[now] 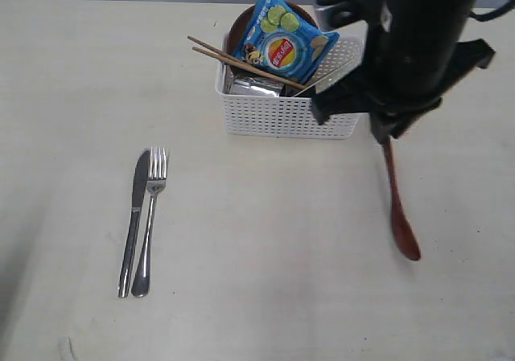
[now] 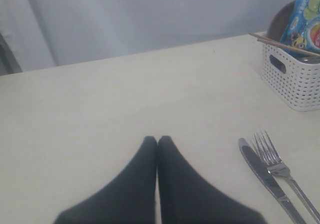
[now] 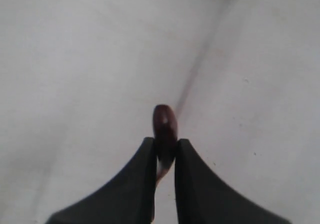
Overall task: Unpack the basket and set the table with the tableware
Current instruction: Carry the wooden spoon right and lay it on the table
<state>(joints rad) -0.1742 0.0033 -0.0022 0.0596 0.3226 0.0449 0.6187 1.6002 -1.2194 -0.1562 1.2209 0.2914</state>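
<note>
Although the knife (image 1: 133, 224) and the fork (image 1: 150, 224) are already laid side by side on the table (image 1: 282, 256), well apart from the basket (image 1: 282, 116), the task is judged to be less than half done. The wooden spoon (image 1: 398, 208) is out of the basket but not yet set down. In the basket the chopsticks (image 1: 241, 63) are seen lying across the rim, the brown plate (image 1: 235, 30) is standing behind the blue chip bag (image 1: 286, 43), and a shiny steel cup (image 1: 256, 86) is partly hidden under the bag. The bowl cannot be made out with certainty. All of these, except the bag, are left to be unpacked.

The spoon is gripped by its handle between the fingers of the right gripper (image 3: 164, 143), which are closed firmly on it. It is hung almost upright below the gripper, on the right of the basket, with its round end pointing down to the table. Whether this end touches the surface cannot be told; it is at least very near.

The left gripper (image 2: 157, 140) is held above the bare table, with its fingers pressed together and nothing between them. The knife and fork are seen near it, to one side.
</note>
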